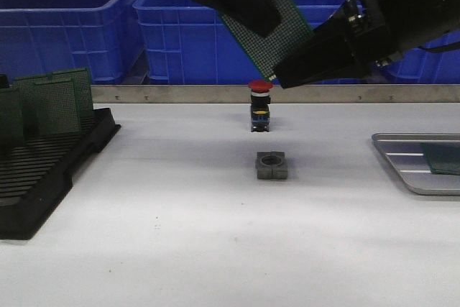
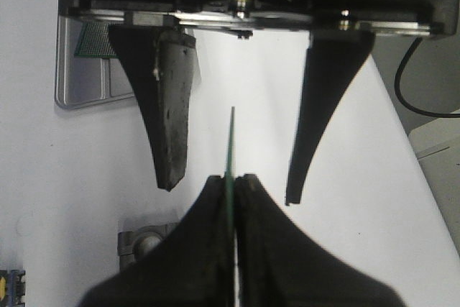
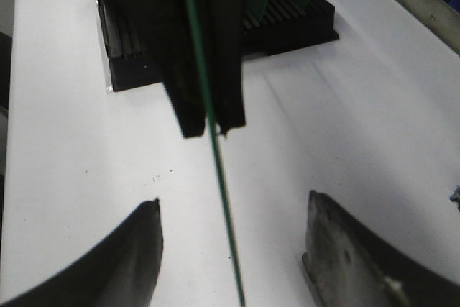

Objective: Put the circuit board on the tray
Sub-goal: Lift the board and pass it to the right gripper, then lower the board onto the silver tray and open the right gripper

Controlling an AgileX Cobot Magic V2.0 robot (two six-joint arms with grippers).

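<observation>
Left hand (image 2: 233, 199) of mine pinches the circuit board (image 1: 267, 26) edge-on, high over the desk (image 1: 215, 235). My right hand (image 3: 230, 249) gapes wide, straddling its free end at four o'clock, holding nothing. Tray (image 1: 402, 170) lies further toward four o'clock, nearer the right arm.

A red-capped push button (image 1: 259, 106) stands behind a grey square nut (image 1: 272, 165); black rack (image 1: 43, 167) nearby.

White table (image 1: 180, 249), blue bins (image 1: 65, 19) behind
</observation>
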